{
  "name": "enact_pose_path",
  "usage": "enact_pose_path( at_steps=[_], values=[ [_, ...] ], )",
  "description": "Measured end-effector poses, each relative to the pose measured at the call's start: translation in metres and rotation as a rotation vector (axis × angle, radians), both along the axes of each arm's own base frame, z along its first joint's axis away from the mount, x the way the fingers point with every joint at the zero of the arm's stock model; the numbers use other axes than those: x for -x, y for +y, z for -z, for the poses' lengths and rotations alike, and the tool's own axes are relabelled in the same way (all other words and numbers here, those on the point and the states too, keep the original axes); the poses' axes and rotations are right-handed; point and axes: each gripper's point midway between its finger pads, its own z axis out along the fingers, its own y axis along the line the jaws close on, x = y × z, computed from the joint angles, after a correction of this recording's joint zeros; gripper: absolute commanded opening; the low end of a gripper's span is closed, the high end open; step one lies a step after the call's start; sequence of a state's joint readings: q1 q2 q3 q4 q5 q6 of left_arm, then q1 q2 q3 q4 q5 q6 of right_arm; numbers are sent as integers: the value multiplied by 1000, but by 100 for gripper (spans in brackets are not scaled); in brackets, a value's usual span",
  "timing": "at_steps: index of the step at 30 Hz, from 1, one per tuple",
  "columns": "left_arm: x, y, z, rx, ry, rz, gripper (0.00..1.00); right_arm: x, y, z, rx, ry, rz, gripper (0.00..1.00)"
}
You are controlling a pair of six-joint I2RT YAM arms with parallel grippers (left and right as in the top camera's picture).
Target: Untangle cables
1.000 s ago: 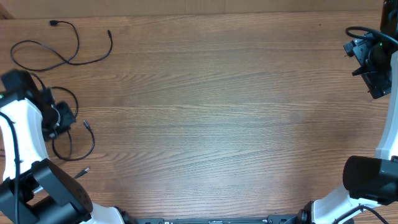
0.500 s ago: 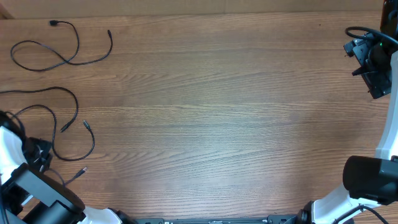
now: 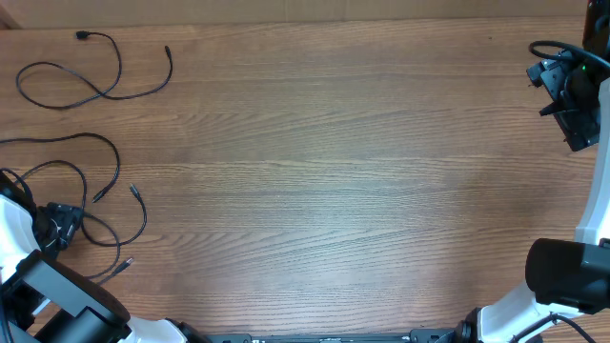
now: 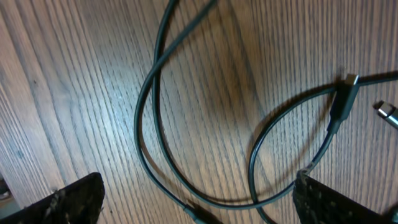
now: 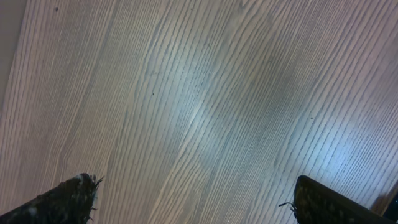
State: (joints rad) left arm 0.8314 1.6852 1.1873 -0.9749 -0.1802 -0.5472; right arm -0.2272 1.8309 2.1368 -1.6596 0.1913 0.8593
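At the far left corner of the desk a single black cable lies by itself in a loose loop that crosses over once, with one small plug end pointing to the far edge and the other end out to the right. It is well apart from everything else.

Nearer, still at the left edge, a cluster of cables spreads over the wood in wide curves that cross one another. Two dark ends lie side by side at its right, and a silvery plug rests nearer the front edge.

The left hand sits low over the near left part of this cluster. It is released: its fingers stand wide apart and clamp nothing. In the left wrist view two cord curves run on the desk between them, one long bend on the left and a rounder loop on the right. That loop ends in a black plug, with a silvery tip just beside it at the right edge.

The middle of the desk shows plain wood grain.

At the far right edge the right hand hangs over the wood, also released, its fingers spread wide and touching no cable.
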Motion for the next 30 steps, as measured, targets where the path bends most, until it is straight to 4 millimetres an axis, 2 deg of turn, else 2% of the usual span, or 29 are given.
enact_pose_path(
  at_steps=[2, 5, 6, 14, 21, 26, 30],
  values=[
    [1, 2, 0, -9, 6, 6, 82, 0, 0, 0, 0, 0, 0, 100],
    [1, 5, 1, -21, 17, 24, 59, 0, 0, 0, 0, 0, 1, 100],
    [0, 7, 2, -24, 17, 35, 58, 0, 0, 0, 0, 0, 1, 100],
    [-41, 9, 20, 22, -122, 179, 58, 0, 0, 0, 0, 0, 0, 100],
    [-80, 18, 12, -36, -258, 343, 57, 0, 0, 0, 0, 0, 0, 100],
    [-106, 26, 2, -103, -348, 439, 60, 0, 0, 0, 0, 0, 0, 100],
    [-122, 21, 7, -109, -365, 506, 57, 0, 0, 0, 0, 0, 1, 100]
  ],
)
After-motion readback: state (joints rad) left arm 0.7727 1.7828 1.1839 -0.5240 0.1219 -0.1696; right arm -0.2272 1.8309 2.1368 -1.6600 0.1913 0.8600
